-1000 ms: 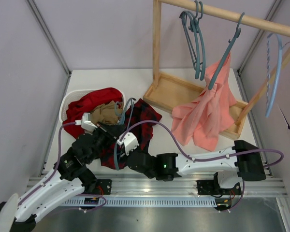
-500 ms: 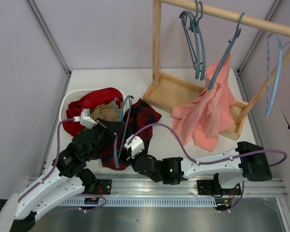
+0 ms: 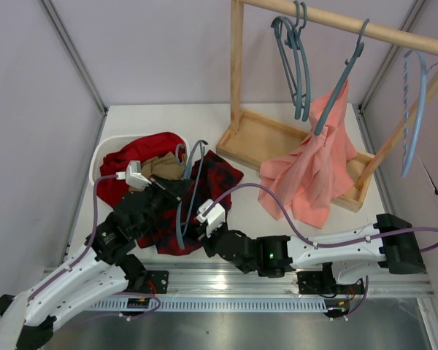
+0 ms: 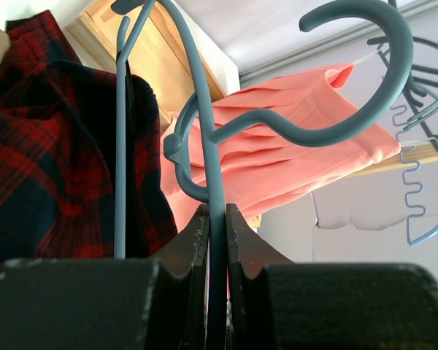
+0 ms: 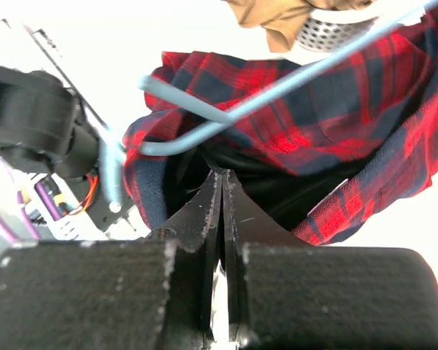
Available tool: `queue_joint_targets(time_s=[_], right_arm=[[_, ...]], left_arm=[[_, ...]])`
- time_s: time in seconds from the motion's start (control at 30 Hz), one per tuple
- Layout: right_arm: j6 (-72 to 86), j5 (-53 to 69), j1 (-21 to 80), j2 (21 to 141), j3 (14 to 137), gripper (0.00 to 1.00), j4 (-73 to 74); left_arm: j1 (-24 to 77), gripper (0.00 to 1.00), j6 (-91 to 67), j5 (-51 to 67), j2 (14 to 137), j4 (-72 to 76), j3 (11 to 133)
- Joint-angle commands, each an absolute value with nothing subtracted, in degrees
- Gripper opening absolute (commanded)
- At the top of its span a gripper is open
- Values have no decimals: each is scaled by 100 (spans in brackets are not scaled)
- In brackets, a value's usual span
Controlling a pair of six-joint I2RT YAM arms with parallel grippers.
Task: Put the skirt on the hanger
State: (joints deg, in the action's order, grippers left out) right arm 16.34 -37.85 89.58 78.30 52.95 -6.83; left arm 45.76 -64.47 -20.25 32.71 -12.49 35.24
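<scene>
The red-and-black plaid skirt (image 3: 213,181) lies crumpled on the table beside the basket, stretched toward the near edge. My left gripper (image 3: 174,192) is shut on a slate-blue hanger (image 3: 184,208) and holds it upright over the skirt, hook (image 3: 181,153) toward the basket. In the left wrist view the jaws (image 4: 217,219) clamp the hanger's bar (image 4: 208,131), with the skirt (image 4: 44,146) at left. My right gripper (image 3: 194,233) is at the skirt's near edge. In the right wrist view it (image 5: 223,177) is shut in front of the skirt's dark inner fold (image 5: 314,124), below the hanger's arm (image 5: 277,93).
A white basket (image 3: 104,151) at left holds a plain red garment (image 3: 142,149) and a tan one (image 3: 160,169). A wooden rack (image 3: 255,138) at back right carries a salmon-pink garment (image 3: 314,175), spare slate-blue hangers (image 3: 299,65) and a paler blue hanger (image 3: 416,109).
My right gripper has risen slightly, still at the skirt's near edge. My left gripper has shifted slightly right and farther with the hanger.
</scene>
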Motion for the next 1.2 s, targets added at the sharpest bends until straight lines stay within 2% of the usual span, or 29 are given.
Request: queue_joint_targets(time_s=[0.0,0.27,0.6,1.17], right_arm=[[1415,-3481,9053,7488,5282,0,-1186],[1450,-3190,9105,7822,5747,0,-818],[1564,-3480,9105,8252,6476,0,-97],[2821,-4543,8815,8499,6900,0,1072]], left_arm=[[4605,4,-6214,-1925,3366,-572,3376],[4605,4,-6038,-1793,3656,-44,3243],[4719,4,-5634,-1319,3806,851,3050],[5396,1,-6257,-2531,3279,-208,3128]])
